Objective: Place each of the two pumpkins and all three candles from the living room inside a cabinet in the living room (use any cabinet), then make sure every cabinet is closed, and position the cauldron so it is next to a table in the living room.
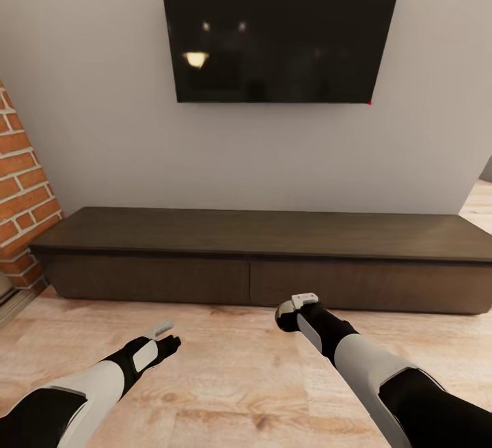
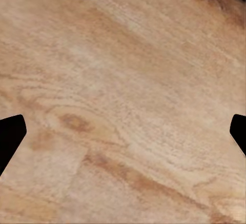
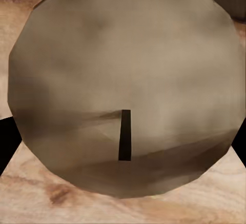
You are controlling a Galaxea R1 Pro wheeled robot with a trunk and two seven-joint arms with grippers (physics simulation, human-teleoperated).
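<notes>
A candle (image 3: 125,85), beige-tan and squat, is clamped in the robot's right gripper (image 1: 295,311) just in front of the long dark-brown cabinet (image 1: 266,256), whose handle-less drawer fronts are all shut flush. At the far left of the head view a red brick wall (image 1: 24,188) meets the pale grey wall, with the cabinet's left end near it. Next comes the left arm, reaching forward low over the pale wood floor (image 1: 225,379); its left gripper (image 1: 164,338) hangs above bare boards, well short of the cabinet, and the left wrist view shows its two dark fingertips (image 2: 10,137) set wide apart at the picture's edges with nothing between them but wood grain (image 2: 123,106). Above the middle of the cabinet a large black television (image 1: 280,24) hangs on the wall, faint lamp reflections on its screen. To the right, the right arm stretches further forward than the left, its gripper close to the cabinet's right-hand drawer front, though whether it touches cannot be told. From the head view the candle shows as a small rounded tan shape (image 1: 285,317) at the gripper's tip. The right wrist view adds what the head camera cannot: the candle's flat round end face with a short dark wick (image 3: 124,134), the gripper's dark fingertips (image 3: 7,142) showing past either side of it, and floor boards behind.
</notes>
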